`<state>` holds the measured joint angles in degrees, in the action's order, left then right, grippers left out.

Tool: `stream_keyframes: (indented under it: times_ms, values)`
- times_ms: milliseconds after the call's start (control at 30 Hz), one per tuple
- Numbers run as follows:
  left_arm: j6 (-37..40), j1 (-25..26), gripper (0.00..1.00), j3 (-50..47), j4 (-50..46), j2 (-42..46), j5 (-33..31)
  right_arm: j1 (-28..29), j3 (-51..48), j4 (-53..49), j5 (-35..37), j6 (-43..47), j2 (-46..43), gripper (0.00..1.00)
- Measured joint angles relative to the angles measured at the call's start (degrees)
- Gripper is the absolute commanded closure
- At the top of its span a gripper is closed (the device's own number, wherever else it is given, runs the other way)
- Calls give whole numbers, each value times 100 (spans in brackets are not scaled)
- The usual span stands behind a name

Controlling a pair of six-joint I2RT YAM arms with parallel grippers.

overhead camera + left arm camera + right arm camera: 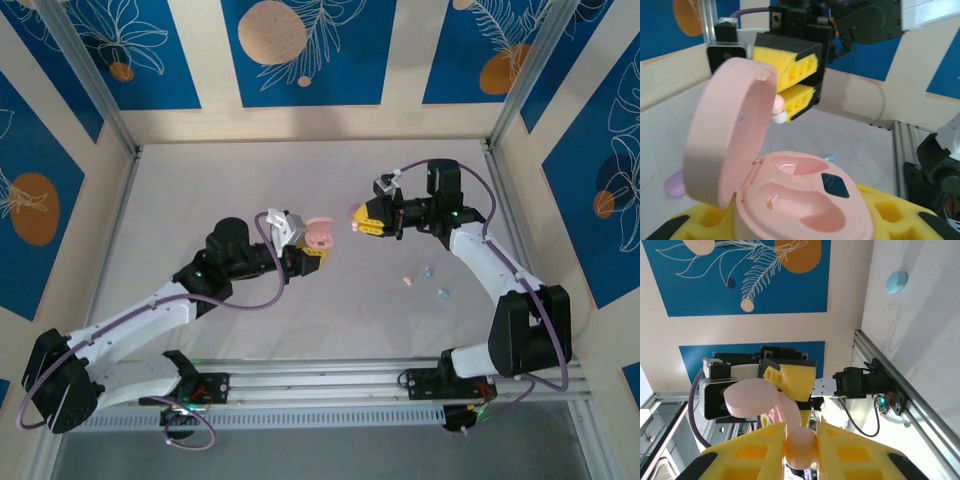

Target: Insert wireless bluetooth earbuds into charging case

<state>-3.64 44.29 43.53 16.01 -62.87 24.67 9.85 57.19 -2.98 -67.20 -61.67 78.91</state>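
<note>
Earbud (800, 446) between right jaws; case (805, 210) in left jaws.

Overhead view: lighting is bright, even and diffuse, and shadows on the pale grey table top (330, 330) are soft and faint. My left wrist view: small glare spots sit in the wells of the glossy pink oval charging case (805, 205), and the backdrop is soft. My right wrist view: the small pale pink earbud (800, 446) at bottom centre is blurred, and the lower-centre highlights wash out.

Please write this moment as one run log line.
left gripper: shut on pink charging case, lid open | right gripper: shut on pink earbud, near case, not inserted | loose earbuds on table
</note>
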Motion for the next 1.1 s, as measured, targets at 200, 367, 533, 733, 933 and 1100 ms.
stream_keyframes:
  times_ms: [200, 367, 533, 733, 933, 1100]
  values:
    - [125, 0, 73, 0, -59, -35, -339, 76, -57, 46, 278, -334, -199, 78]
    - [129, 0, 73, -15, 98, -138, -389, 267, -74, 39, 549, -446, -444, 78]
    - [149, 0, 74, -127, 461, -356, -472, 608, -74, 35, 992, -409, -763, 78]
    - [144, 0, 73, -164, 807, -579, -503, 1156, -68, -15, 1668, -120, -1054, 78]
    - [118, 4, 73, -166, 1016, -640, -492, 1545, -63, -26, 2332, 131, -1121, 78]
    - [103, 11, 73, -166, 1163, -671, -444, 1742, -63, -13, 2706, 234, -1121, 78]
